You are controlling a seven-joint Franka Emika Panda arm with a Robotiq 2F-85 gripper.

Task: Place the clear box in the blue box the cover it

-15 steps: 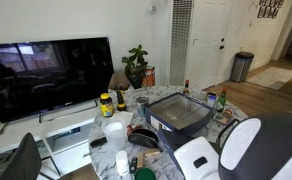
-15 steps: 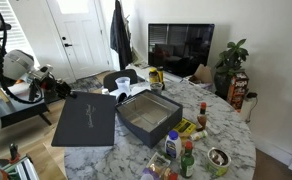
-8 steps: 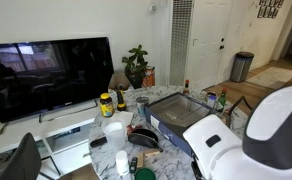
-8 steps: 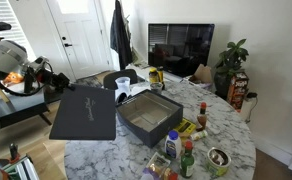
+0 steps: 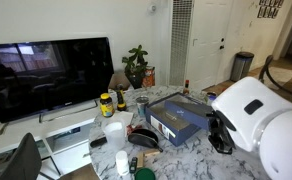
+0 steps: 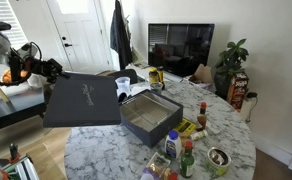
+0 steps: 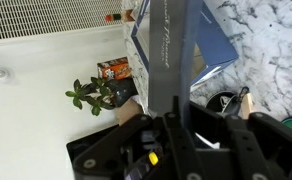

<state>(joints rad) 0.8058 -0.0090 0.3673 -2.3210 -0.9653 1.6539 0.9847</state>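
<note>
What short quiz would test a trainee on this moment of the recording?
1. True or false: the cover lies closed on the blue box.
2. Choose: the tool is shut on A) a bottle, B) the cover, C) a plant.
3. Short answer: what does the blue box stand on?
Key: 1 false, it is held in the air, not seated on the box; 2 B; 3 the marble table.

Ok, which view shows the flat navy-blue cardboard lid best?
An exterior view: the flat navy-blue cardboard lid shows its whole lettered top. The wrist view catches it edge-on, clamped in the gripper. In an exterior view the white robot arm hides one end.
</note>
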